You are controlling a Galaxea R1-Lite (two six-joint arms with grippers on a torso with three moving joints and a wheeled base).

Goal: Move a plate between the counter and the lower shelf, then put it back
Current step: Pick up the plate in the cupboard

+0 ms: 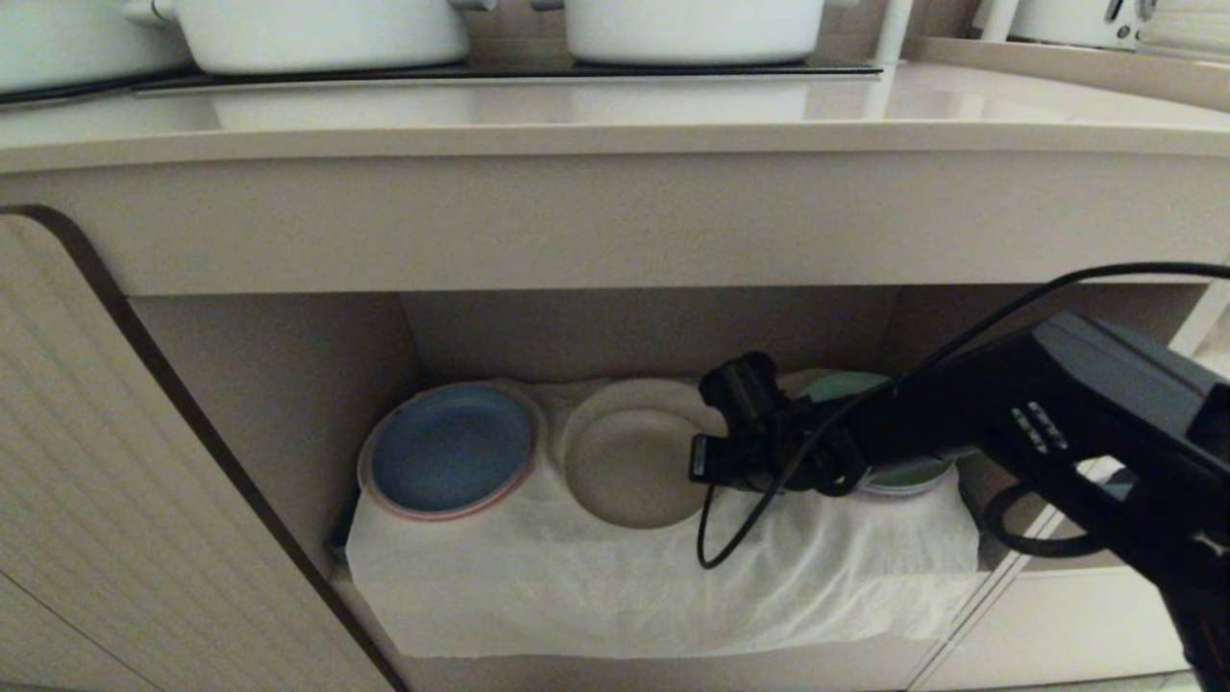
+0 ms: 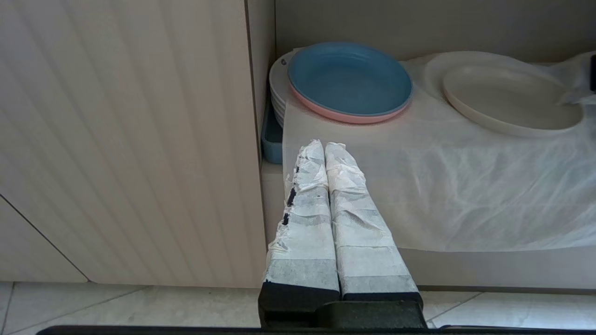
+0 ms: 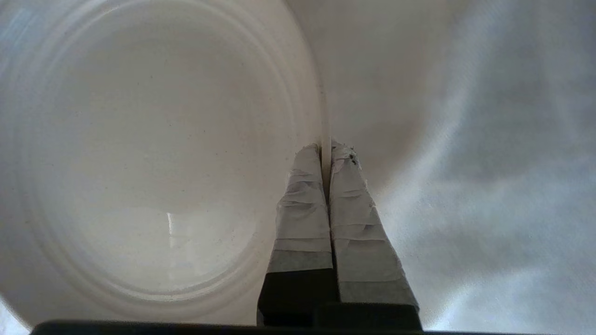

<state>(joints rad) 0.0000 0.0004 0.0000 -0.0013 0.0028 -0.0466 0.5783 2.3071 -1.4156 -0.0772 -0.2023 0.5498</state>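
From the head, the plate [image 1: 629, 468] lies on the white cloth [image 1: 615, 586] in the lower shelf [image 1: 288, 384], under the worktop [image 1: 615, 125], between a blue plate [image 1: 450, 459] and a green one [image 1: 846, 386]. The right gripper [image 1: 706, 461] reaches its rim. In the left wrist view, the left gripper [image 2: 324, 148] hangs outside the shelf, jaws clenched empty. In the right wrist view, the jaws are clamped on the plate's rim.

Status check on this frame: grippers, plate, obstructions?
Right gripper shut on the plate rim, inside the lower shelf. Left gripper shut, parked outside. Blue plate beside it, apart.
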